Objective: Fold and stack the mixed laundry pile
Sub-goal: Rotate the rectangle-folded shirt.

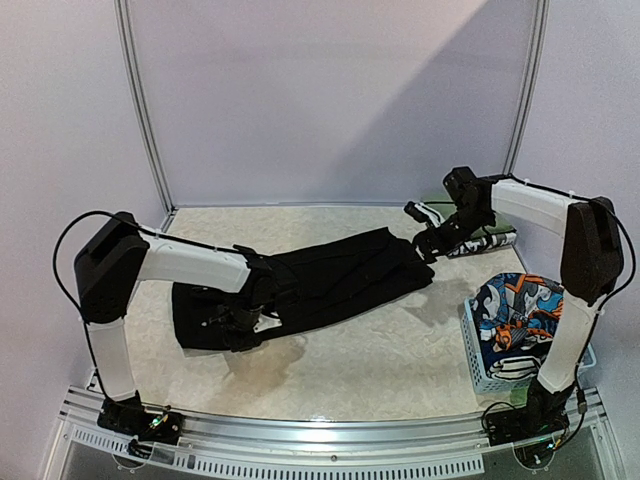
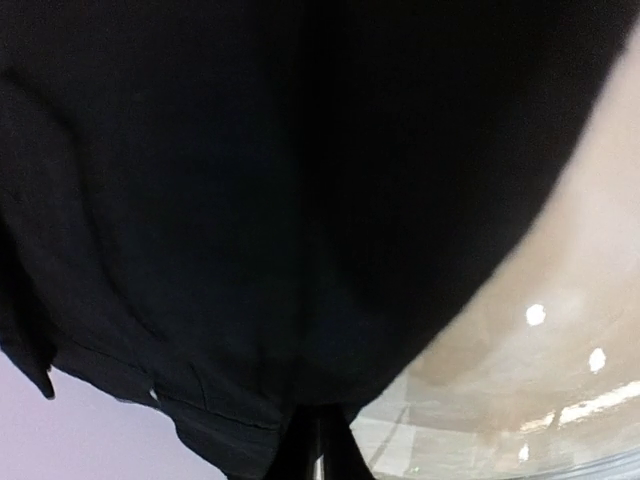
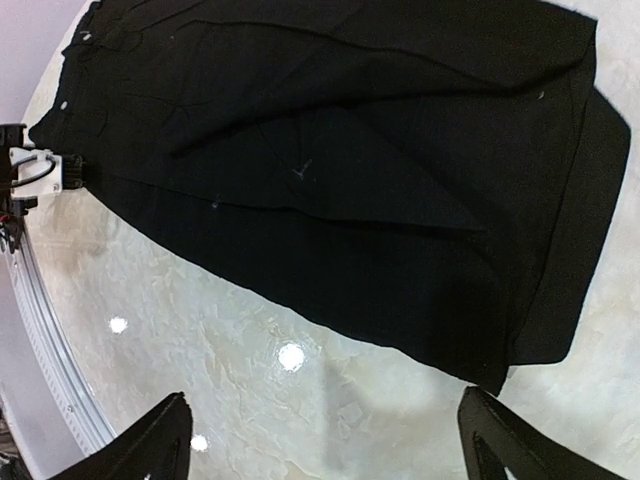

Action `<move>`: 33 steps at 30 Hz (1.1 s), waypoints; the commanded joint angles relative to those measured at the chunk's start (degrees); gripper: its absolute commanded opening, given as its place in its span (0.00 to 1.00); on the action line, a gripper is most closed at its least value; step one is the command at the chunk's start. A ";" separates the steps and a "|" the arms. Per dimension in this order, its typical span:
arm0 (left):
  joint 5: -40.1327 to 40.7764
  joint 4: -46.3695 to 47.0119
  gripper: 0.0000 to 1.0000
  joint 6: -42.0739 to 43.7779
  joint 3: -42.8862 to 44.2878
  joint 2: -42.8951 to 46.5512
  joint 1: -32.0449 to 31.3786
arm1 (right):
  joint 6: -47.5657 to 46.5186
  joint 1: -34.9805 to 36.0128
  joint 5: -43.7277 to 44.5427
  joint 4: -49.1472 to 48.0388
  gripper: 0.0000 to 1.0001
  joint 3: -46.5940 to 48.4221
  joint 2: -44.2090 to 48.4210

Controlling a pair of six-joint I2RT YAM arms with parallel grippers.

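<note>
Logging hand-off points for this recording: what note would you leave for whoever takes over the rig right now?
Left gripper: shut on the near-left end of the black garment.
Right gripper: open, empty, above the garment's far-right end.
Cartoon-print garment sits in the basket; a black-and-white printed piece lies just beyond the right gripper.
Done: black garment laid out on the table.
Left to do: fold it and the other pieces, stack them; small stack already beyond the right gripper.

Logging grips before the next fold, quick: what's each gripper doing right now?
Left gripper: closed, pinching the black garment at its edge.
Right gripper: open, holding nothing.
</note>
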State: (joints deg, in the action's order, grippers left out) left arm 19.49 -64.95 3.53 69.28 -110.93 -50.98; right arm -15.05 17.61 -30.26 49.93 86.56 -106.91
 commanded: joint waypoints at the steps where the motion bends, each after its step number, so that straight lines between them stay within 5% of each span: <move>1: -3.20 -0.99 0.00 -0.06 1.56 -1.96 -2.16 | 1.82 -0.11 1.92 1.14 0.90 0.67 -3.92; 17: -18.21 -1.53 0.00 -7.00 7.36 0.94 -13.07 | 1.55 1.12 9.16 5.16 0.71 7.13 -18.86; 26: -23.53 2.22 0.00 -11.75 7.23 2.07 -16.36 | 2.91 3.51 6.83 8.48 0.69 27.29 -33.09; 33: -25.54 4.66 0.00 -12.57 19.21 -4.19 -17.71 | 3.84 5.89 2.97 7.03 0.69 40.66 -41.34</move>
State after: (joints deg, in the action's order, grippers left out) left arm -3.88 -63.66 -7.81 80.62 -111.68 -67.02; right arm -12.03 22.06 -24.51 57.65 123.31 -142.50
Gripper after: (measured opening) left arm 0.006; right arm 0.688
